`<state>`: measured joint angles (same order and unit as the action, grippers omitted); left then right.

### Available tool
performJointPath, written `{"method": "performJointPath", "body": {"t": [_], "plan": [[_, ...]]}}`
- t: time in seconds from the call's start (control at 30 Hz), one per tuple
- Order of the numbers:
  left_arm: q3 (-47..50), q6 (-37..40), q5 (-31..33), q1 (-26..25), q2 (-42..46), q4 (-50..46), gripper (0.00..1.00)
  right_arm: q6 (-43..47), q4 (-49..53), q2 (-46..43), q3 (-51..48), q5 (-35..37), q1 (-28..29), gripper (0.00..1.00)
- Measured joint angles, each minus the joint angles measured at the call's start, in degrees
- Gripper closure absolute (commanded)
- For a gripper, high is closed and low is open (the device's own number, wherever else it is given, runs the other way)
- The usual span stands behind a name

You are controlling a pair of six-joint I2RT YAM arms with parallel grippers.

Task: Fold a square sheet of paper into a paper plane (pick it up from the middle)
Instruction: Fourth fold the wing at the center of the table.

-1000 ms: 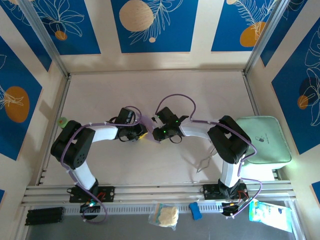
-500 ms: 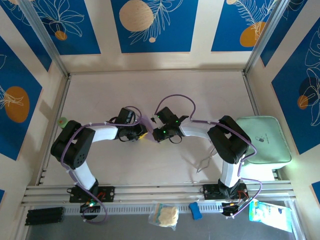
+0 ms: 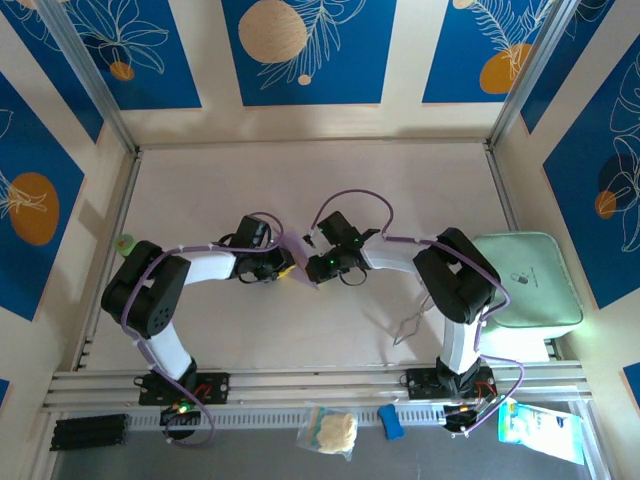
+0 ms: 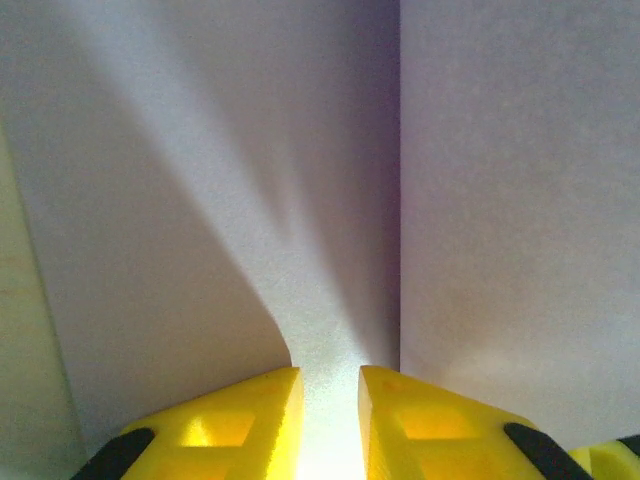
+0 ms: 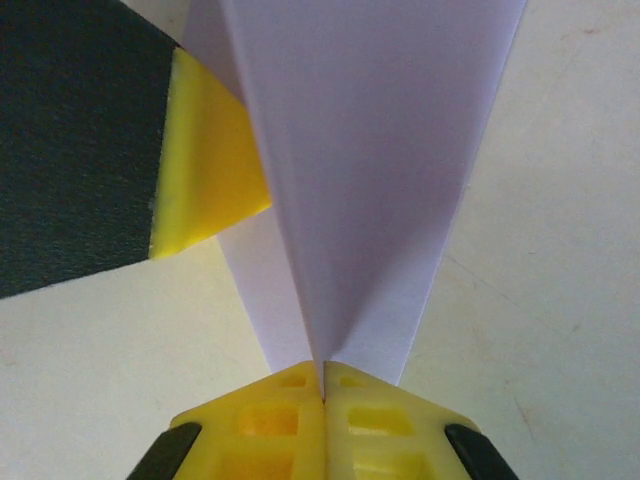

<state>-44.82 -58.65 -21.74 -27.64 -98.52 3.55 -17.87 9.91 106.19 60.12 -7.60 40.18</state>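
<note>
Folded lavender paper [image 5: 370, 170] is resting between the two pincers on the middle of the table [image 3: 300, 180]. Right pincer [image 5: 323, 388] is clamping the paper's narrow end, its yellow fingers meeting on it and creases fanning away from them. Left pincer [image 4: 330, 400] is standing narrowly parted with paper running into the gap; cannot tell if it is pinching. Mint-green tray [image 3: 525, 280] is sitting at the right edge of the table, its small dark mark too small to read. Print on the blue-and-white packet [image 3: 540, 425] is illegible.

Paper [image 5: 370, 150] lavender; left hand [image 4: 330, 390] & right hand [image 5: 323, 385] yellow/blk; tray [image 3: 527, 280] mint-green.
</note>
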Motion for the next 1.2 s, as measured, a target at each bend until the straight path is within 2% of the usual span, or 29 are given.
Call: {"method": "performJointPath", "body": {"t": [0.43, 0.67, 0.93, 1.2], "plan": [[0.0, 0.0, 0.0, 0.0, 0.5, -0.9, 0.76, -0.3, -0.9, 2.4, 0.1, -6.0, -1.9, 0.95], [0.0, 0.7, 0.8, 0.0, 3.8, -2.0, 0.76, -0.6, -0.7, 3.8, 1.0, -8.6, -2.9, 0.94], [0.7, 1.8, -1.9, 0.0, 4.5, 5.5, 0.81, -0.7, 0.3, 5.4, 2.4, -12.0, -4.5, 0.94], [1.5, 1.8, -5.5, 0.0, 1.1, 13.2, 0.86, -2.0, 0.2, 6.6, 2.6, -16.7, -6.7, 0.94]]}}
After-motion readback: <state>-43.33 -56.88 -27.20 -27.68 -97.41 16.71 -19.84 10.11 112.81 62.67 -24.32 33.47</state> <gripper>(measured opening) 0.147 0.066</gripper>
